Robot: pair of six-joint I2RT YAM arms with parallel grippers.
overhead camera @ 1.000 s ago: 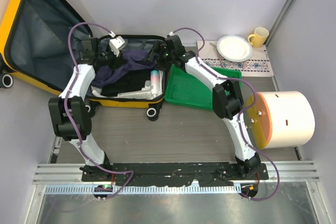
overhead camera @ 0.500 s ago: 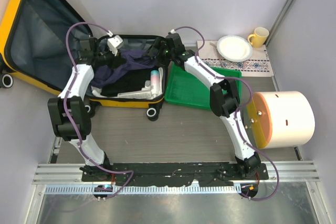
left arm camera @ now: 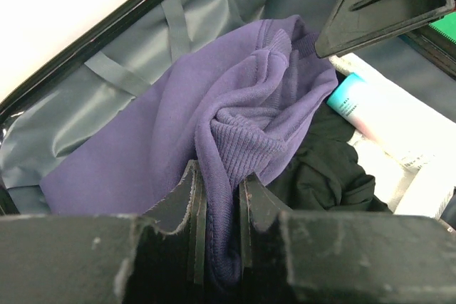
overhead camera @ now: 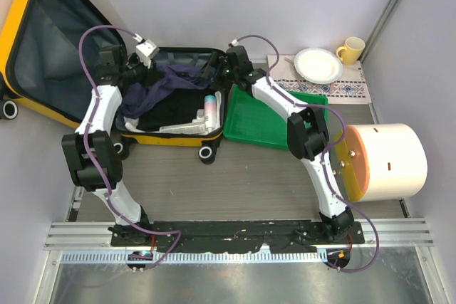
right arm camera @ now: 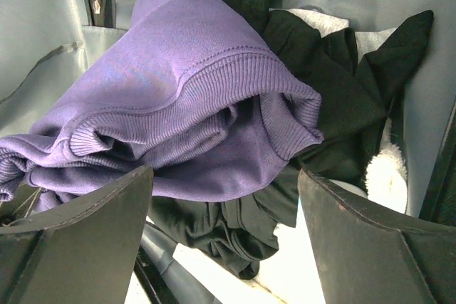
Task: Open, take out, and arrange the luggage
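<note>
The luggage (overhead camera: pixel 50 48) lies open at the far left of the table, its yellow-shelled lid thrown back to the left with grey lining showing and its base to the right of the lid, black trim round the rim. One wheel (overhead camera: pixel 11 109) shows at the lid's near corner and another (overhead camera: pixel 206 153) at the base's near right corner. No brand or lettering can be read on the shell or lining. The left gripper (left arm camera: pixel 219 190) stands over the left end of the base, nearly closed, with a fold of the purple sweater (left arm camera: pixel 235 105) pinched between its fingers. The sweater is drawn up from the base and drapes across its far half. Under it, in the middle of the base, lies a black garment (right arm camera: pixel 320 83). A white tube (left arm camera: pixel 370 112) with a blue end lies against the base's right wall; its print is too small to read. The right gripper (right arm camera: pixel 224 176) hangs over the base's far right corner with its jaws spread wide. The sweater's ribbed hem is below the gap and nothing is held. Just right of the luggage sits a green tray (overhead camera: pixel 249 122). Farther right are a white plate (overhead camera: pixel 318 64) and a yellow mug (overhead camera: pixel 350 49) on a patterned mat (overhead camera: pixel 349 90). A cream cylinder (overhead camera: pixel 392 161) with an orange end lies well right of the luggage.
</note>
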